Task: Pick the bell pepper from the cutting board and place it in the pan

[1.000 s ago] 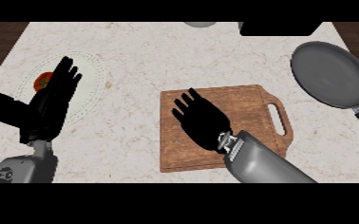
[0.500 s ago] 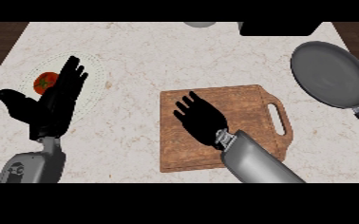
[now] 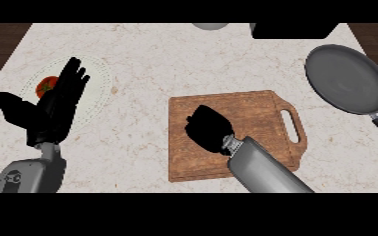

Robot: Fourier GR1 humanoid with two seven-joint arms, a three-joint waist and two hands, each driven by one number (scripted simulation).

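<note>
Right hand (image 3: 208, 128) lies fingers curled on the brown wooden cutting board (image 3: 255, 111) near the counter's front edge; no bell pepper is visible there. Left hand (image 3: 53, 106) rests open, fingers up, by the left edge over a white round plate (image 3: 100, 87) carrying a red item (image 3: 45, 84). The grey round pan (image 3: 343, 77) sits at the right edge

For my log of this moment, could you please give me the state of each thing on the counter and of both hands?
Right hand: fingers curled, over the cutting board, hiding whatever lies under it.
Left hand: open, fingers up, at the view's left, over the plate.
Cutting board: flat on the counter, handle toward the pan.
Pan: on the counter at right, nothing in it.
Plate: holds a red vegetable, partly hidden.
</note>
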